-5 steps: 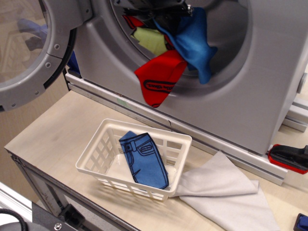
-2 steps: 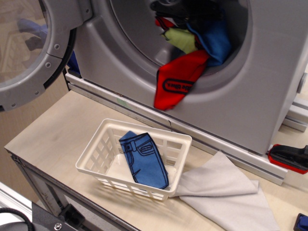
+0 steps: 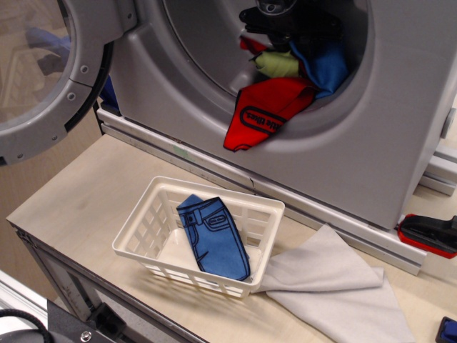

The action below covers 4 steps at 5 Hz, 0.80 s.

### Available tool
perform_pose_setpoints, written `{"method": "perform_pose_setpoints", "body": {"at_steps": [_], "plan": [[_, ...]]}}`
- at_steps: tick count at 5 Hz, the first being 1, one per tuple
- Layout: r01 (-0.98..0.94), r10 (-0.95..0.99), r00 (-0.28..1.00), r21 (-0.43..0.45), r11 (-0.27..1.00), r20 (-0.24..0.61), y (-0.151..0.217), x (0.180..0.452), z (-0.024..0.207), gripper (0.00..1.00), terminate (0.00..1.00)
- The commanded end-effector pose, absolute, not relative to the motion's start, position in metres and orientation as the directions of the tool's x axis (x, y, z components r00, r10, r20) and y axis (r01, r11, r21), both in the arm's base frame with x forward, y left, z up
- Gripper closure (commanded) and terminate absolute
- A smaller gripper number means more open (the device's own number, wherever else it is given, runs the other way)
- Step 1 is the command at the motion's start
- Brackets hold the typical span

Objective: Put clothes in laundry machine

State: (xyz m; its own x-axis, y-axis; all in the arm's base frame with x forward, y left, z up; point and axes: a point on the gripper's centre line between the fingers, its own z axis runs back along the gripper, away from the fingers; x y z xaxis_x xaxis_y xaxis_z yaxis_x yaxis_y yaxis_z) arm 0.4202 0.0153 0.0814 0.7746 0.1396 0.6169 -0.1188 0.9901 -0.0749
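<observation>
Inside the washer drum [image 3: 214, 64], the black gripper [image 3: 275, 25] sits above bunched green [image 3: 278, 64], blue [image 3: 325, 64] and red cloth [image 3: 260, 114]; whether its jaws are clamped cannot be told. Red cloth drapes over the drum's lower rim. Miniature jeans [image 3: 213, 237] lie in the white basket [image 3: 143, 236] near the surface's front edge.

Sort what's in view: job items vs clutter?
Job: red cloth, green cloth, blue cloth, jeans piece, washer, white basket, tool.
Clutter: grey cloth, red-black object.
</observation>
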Motion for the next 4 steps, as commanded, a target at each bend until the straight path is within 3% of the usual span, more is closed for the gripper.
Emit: {"method": "perform_pose_setpoints", "body": {"at_steps": [1,4], "plan": [[-0.072,0.115,0.771,-0.093,0.993,0.627,0.013,0.392,0.106,0.0,0.0],[0.052,-0.005,0.821,-0.067,0.996,0.571,0.032,0.305,0.102,0.0,0.0]]}}
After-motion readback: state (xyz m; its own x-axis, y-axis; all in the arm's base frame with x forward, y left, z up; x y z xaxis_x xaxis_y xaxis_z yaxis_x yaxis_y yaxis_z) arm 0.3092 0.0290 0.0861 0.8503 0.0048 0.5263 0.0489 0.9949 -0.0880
